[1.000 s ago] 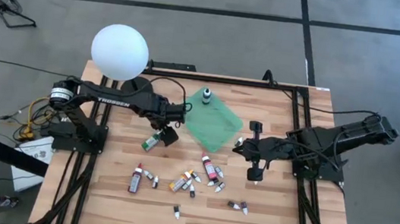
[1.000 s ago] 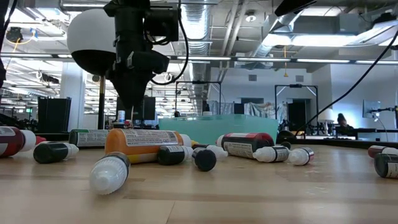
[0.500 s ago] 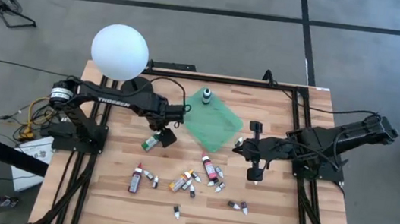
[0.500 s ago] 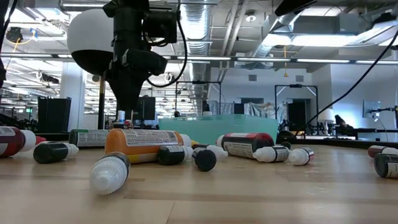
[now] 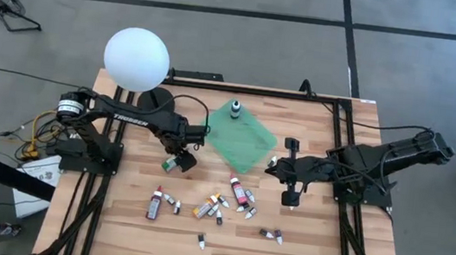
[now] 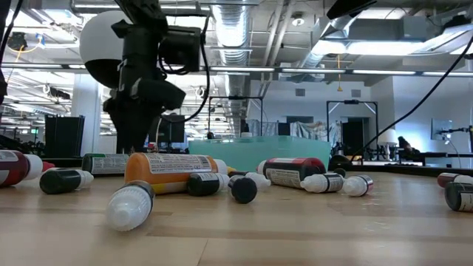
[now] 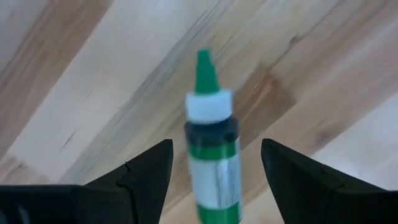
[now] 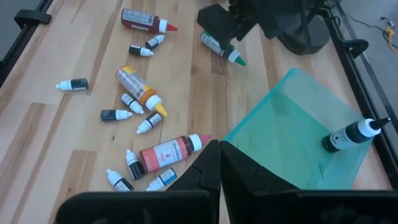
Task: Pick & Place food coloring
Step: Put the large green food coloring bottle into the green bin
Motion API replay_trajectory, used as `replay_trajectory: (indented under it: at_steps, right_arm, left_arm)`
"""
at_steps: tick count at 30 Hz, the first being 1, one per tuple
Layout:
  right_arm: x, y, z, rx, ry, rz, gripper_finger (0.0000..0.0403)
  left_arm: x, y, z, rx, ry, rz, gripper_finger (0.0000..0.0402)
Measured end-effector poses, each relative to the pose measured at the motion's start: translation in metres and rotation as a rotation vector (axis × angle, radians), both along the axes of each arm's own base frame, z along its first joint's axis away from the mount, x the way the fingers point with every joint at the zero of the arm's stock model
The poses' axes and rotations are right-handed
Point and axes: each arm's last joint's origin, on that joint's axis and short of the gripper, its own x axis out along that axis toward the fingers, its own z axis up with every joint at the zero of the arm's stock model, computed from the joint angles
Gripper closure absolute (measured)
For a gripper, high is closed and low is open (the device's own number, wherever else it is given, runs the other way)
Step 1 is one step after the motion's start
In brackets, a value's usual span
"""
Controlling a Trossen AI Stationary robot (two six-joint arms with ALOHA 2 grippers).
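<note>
Green-capped bottle (image 7: 211, 155) lies flat on worktop (image 5: 301, 241) just left of green tray (image 5: 248, 143), between my left gripper (image 7: 211, 168) fingers (spread wide), long axis running out ahead.

The left gripper (image 5: 179, 158) now sits farther left and nearer than before, drawn back from the edge of the green tray (image 5: 244, 138). Its jaws stand apart on either side of the green-capped bottle (image 5: 171, 163), which lies on the table (image 5: 112, 218). In the low view the arm shows farther left.
</note>
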Motion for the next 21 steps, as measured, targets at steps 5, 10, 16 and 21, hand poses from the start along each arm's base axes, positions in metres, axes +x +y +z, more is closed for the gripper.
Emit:
replay_trajectory:
  at_steps: [5, 10, 16, 21]
  right_arm:
    - [0.0007, 0.0002, -0.0007, -0.001, 0.003, 0.000, 0.0403]
    - [0.0016, 0.0005, -0.0016, 0.002, 0.006, -0.004, 0.0403]
    - [0.0016, 0.0006, -0.0016, 0.002, 0.007, -0.004, 0.0403]
    - [0.0017, 0.0006, -0.0017, 0.002, 0.007, -0.004, 0.0403]
  left_arm:
    - [0.0034, 0.0051, 0.0003, 0.001, -0.044, -0.010, 0.0161]
    - [0.0055, 0.0099, 0.0006, 0.005, -0.074, -0.011, 0.0161]
    - [0.0056, 0.0099, 0.0006, -0.010, -0.078, -0.022, 0.0161]
    - [0.0060, 0.0097, 0.0007, -0.018, -0.084, -0.037, 0.0161]
